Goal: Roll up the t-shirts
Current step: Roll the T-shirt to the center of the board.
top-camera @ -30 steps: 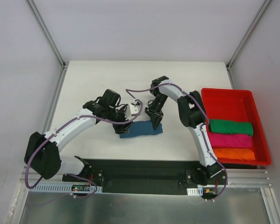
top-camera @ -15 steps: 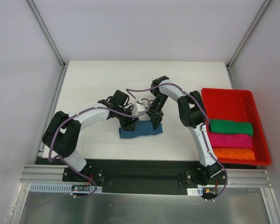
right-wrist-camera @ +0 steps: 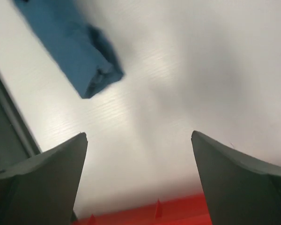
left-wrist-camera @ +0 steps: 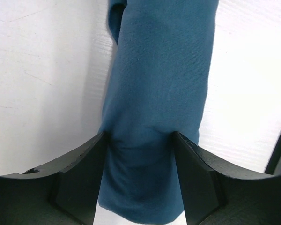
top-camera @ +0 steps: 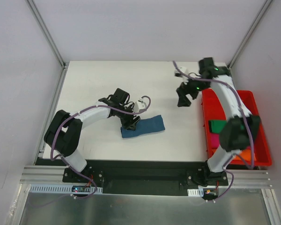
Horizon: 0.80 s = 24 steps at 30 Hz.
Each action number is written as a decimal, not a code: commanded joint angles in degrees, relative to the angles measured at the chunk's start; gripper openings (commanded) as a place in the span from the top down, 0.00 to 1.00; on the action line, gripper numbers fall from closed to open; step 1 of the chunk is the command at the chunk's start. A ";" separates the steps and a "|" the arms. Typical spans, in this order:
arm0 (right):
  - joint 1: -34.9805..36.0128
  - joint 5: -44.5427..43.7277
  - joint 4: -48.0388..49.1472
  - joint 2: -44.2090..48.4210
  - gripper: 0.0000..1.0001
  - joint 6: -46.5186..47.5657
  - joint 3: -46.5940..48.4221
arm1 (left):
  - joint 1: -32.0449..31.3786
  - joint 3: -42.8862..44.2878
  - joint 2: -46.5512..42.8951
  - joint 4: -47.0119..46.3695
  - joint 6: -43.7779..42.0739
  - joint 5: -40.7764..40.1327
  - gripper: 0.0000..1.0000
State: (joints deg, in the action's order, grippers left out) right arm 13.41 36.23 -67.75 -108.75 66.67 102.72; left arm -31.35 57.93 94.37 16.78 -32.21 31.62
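Note:
A dark teal-blue t-shirt (top-camera: 144,126) lies rolled into a short log on the white table, slightly slanted. My left gripper (top-camera: 129,123) is at the roll's left end. In the left wrist view the roll (left-wrist-camera: 159,93) fills the gap of the left gripper (left-wrist-camera: 139,136), and both fingers press its sides, pinching the cloth narrower. My right gripper (top-camera: 183,96) hangs open above bare table beside the tray's left wall. The right wrist view shows the right gripper (right-wrist-camera: 139,135) wide apart with nothing in it and the roll's end (right-wrist-camera: 70,42) far off.
A red plastic tray (top-camera: 234,92) stands at the right edge; its rim (right-wrist-camera: 178,215) shows below the right fingers. A rolled green t-shirt (top-camera: 218,125) and an orange one (top-camera: 247,153) lie in it, partly hidden by my right arm. Aluminium frame posts stand at the back corners.
My right gripper has opened, let go of the roll's right end and swung up and right to the tray's edge. The left gripper stays on the roll, which now lies slightly slanted.

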 commanded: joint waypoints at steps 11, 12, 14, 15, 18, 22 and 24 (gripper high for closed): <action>3.09 9.18 34.65 30.61 0.04 -21.34 -35.32 | 10.26 13.43 12.59 13.02 6.72 22.88 0.40; 5.72 6.60 32.87 30.96 0.02 -18.36 -34.96 | 10.26 13.78 13.47 13.11 7.15 22.53 0.40; 11.45 0.64 33.19 32.36 0.01 -14.57 -35.91 | 10.70 15.89 15.05 14.59 7.51 22.70 0.40; 12.86 -0.79 34.07 32.46 0.04 -11.86 -36.62 | 10.87 16.68 17.32 15.30 8.73 22.70 0.40; 17.52 -2.65 42.48 33.51 0.04 -3.52 -41.53 | 11.14 20.55 22.15 18.81 10.58 23.14 0.42; 24.29 -6.34 53.83 34.83 0.04 6.41 -49.61 | 11.14 23.19 25.60 20.49 13.04 22.70 0.43; 27.00 -7.92 61.28 35.53 0.04 9.69 -54.97 | 11.49 23.98 27.96 21.28 15.67 21.47 0.44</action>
State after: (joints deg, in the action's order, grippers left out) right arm 35.92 32.64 -21.34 -74.87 63.16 54.52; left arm -20.51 79.55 118.89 34.15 -20.56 53.36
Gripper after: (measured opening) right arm 0.959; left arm 0.571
